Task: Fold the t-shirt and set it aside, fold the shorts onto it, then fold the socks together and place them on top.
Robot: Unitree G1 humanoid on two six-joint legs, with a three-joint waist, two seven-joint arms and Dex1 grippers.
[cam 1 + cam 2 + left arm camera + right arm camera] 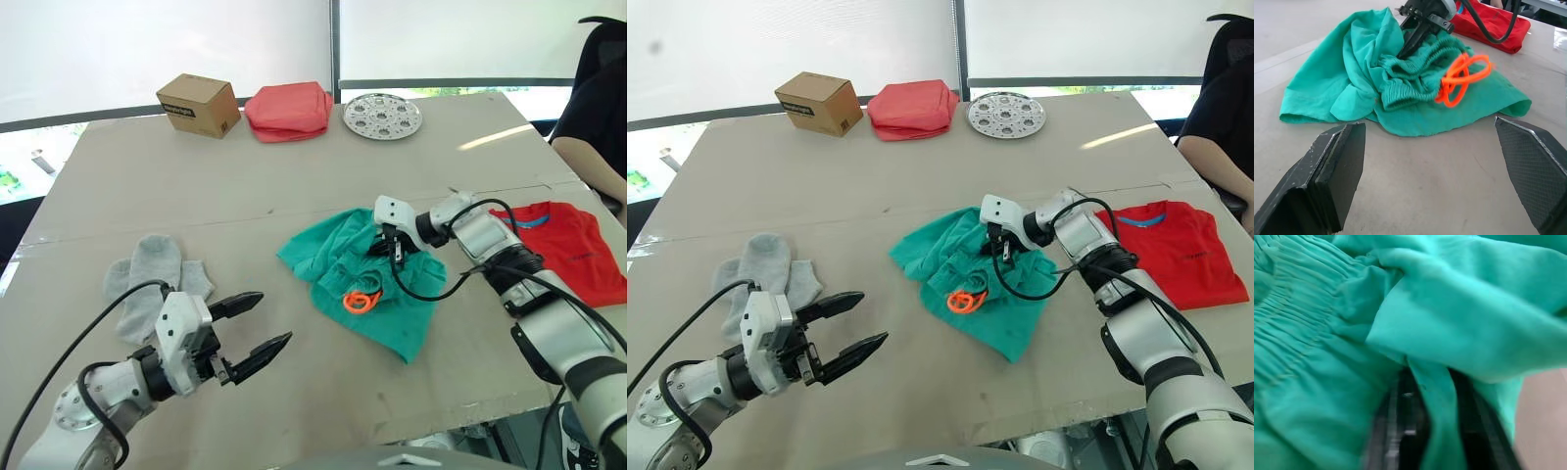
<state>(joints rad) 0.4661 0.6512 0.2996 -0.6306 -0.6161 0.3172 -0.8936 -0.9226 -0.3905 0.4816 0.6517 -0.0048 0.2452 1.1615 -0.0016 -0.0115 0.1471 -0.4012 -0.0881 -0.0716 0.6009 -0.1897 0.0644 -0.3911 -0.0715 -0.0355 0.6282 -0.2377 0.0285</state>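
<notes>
Shirt (560,247) done: folded flat, set aside on table (294,186) just right of shorts (367,284). Shorts not yet folded: crumpled heap mid-table, orange drawstring (360,301) looped on top. Right gripper (390,247) pushed into shorts near waistband, fingers clamped on green fold. Socks (152,279) untouched, flat, well left of shorts. Left gripper (253,330) hovers between socks and shorts, fingers spread wide, empty. Cardboard box (199,104) far behind shorts, closed; contents hidden.
</notes>
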